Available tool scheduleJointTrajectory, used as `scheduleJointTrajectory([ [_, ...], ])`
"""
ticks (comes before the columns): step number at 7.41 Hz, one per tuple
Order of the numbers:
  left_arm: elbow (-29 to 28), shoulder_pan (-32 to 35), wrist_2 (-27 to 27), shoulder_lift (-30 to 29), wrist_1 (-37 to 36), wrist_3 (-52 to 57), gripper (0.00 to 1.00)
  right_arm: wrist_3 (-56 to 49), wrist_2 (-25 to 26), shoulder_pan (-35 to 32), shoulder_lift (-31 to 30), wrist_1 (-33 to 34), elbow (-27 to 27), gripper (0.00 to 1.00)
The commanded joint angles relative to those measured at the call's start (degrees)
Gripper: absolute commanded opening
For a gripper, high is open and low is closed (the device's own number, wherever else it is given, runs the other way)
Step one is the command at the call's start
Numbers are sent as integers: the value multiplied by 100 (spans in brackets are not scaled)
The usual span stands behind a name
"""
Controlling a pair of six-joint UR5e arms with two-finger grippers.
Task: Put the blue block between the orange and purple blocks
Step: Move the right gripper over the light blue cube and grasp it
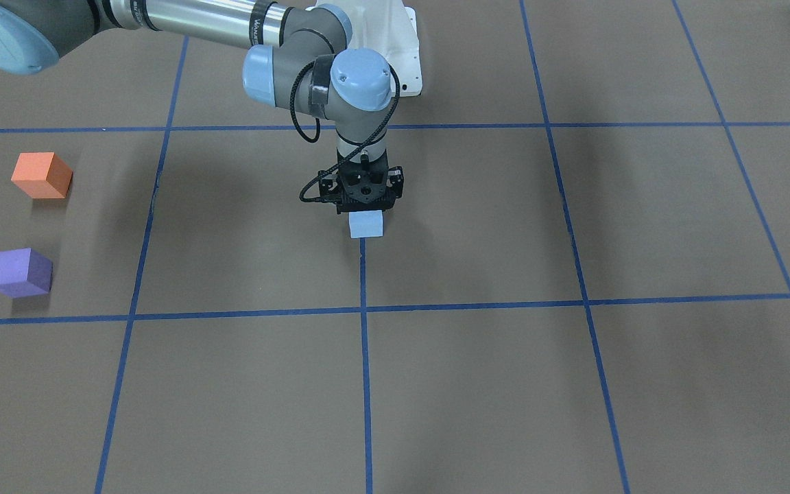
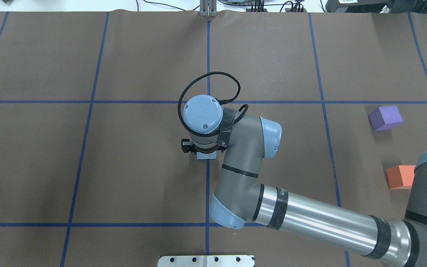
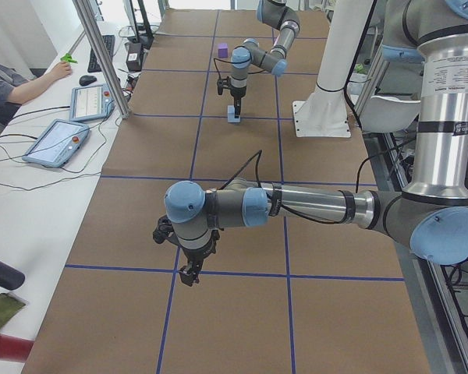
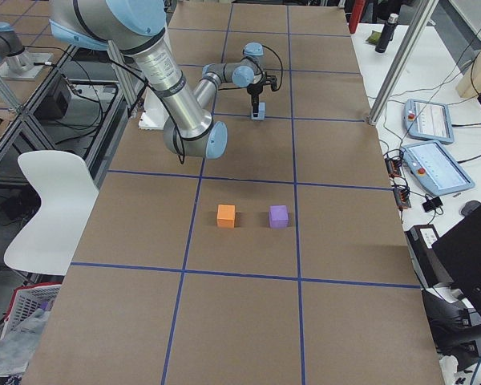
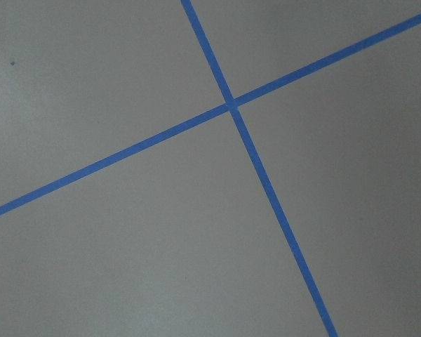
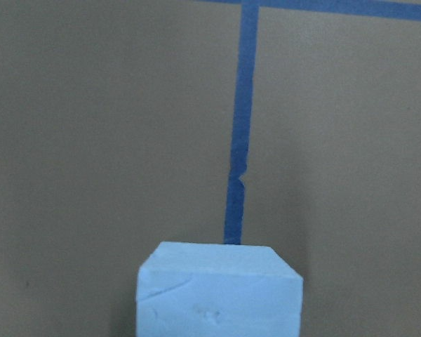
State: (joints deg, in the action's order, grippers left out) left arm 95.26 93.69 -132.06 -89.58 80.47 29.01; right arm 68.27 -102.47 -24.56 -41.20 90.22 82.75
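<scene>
Overhead exterior view: locate blue block (image 2: 206, 156) at centre of table (image 2: 135, 167) on a tape line (image 2: 208, 174), directly beneath right gripper (image 1: 365, 202). Treat grip as undetermined: fingers hidden, cannot tell whether pinching. Aim toward robot's right, between orange block (image 2: 400, 177) and purple block (image 2: 385, 118), well apart. Pale cube, no long axis, faintly scuffed.

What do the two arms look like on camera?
Both arms are alike: silver metal tubes, grey joints with pale blue round caps, and black bands at the tube ends. The right arm has a braided black cable looping over its wrist to the black right gripper. The left arm and left gripper look the same.
</scene>
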Motion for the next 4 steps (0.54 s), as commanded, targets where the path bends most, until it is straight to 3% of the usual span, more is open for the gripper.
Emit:
scheduleJointTrajectory([
  [1,2,-9,-4,255,571,-830,100,-42,-10,-5,-2,5,22,3],
  [3,-42,-9,-336,598,1599,-1833,100,-103,-132,-311,-124,75,345,1],
  [4,-42,-9,-425,704,1838,-1994,100,-164,-350,-539,-534,75,808,1],
])
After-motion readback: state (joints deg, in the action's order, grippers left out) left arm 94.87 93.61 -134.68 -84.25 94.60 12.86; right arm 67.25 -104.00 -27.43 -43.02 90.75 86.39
